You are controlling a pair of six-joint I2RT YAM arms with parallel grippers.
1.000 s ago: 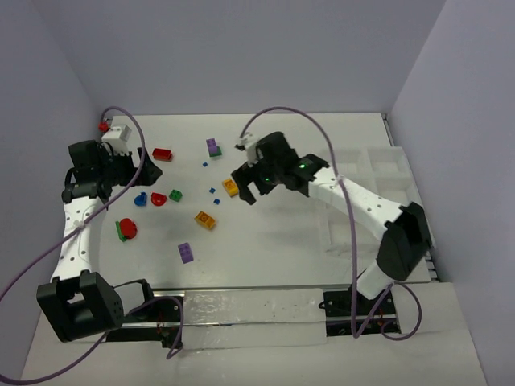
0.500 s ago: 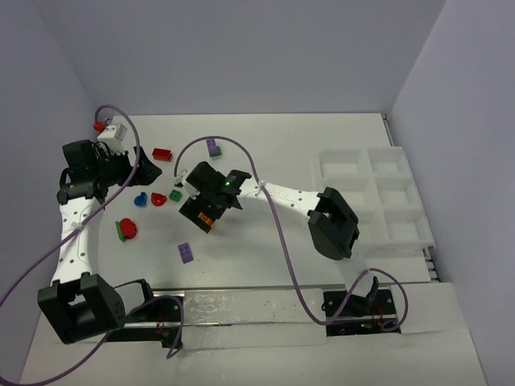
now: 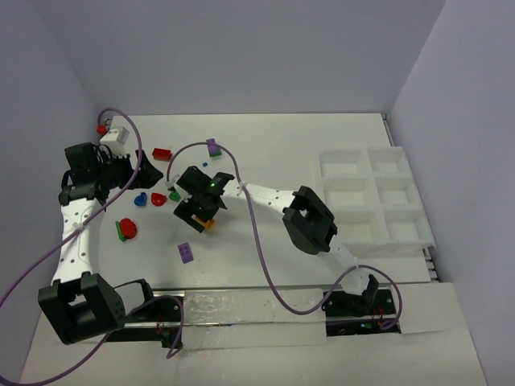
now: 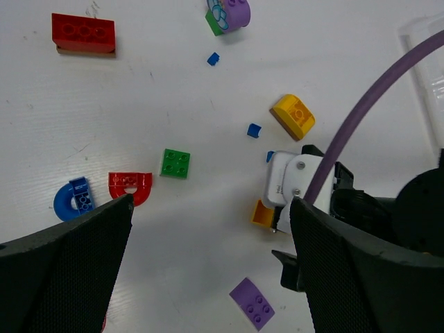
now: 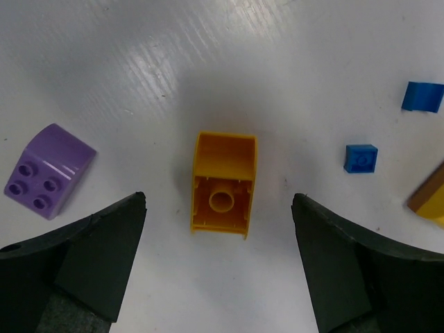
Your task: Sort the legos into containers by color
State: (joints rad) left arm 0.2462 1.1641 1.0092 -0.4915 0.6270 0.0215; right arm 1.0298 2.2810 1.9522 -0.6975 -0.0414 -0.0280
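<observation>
Yellow-orange studded plastic bricks [image 4: 293,116]: two. Purple plastic pieces [image 4: 252,311]: two. Red bricks [image 4: 83,33]: three. Green square brick [image 4: 175,164]: one. Blue arch brick [image 4: 73,200]: one. Tiny blue bricks [image 4: 254,130]: three. White compartmented tray [image 3: 400,195]: one.

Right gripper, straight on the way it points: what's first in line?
The yellow-orange brick, hollow underside up, centred between the open fingers of the right gripper; under it only the table. The gap down to the brick is unclear.

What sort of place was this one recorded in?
Probably a lab robot cell, not a home: a white table enclosed by plain lavender walls, a divided white tray and scattered toy bricks.
</observation>
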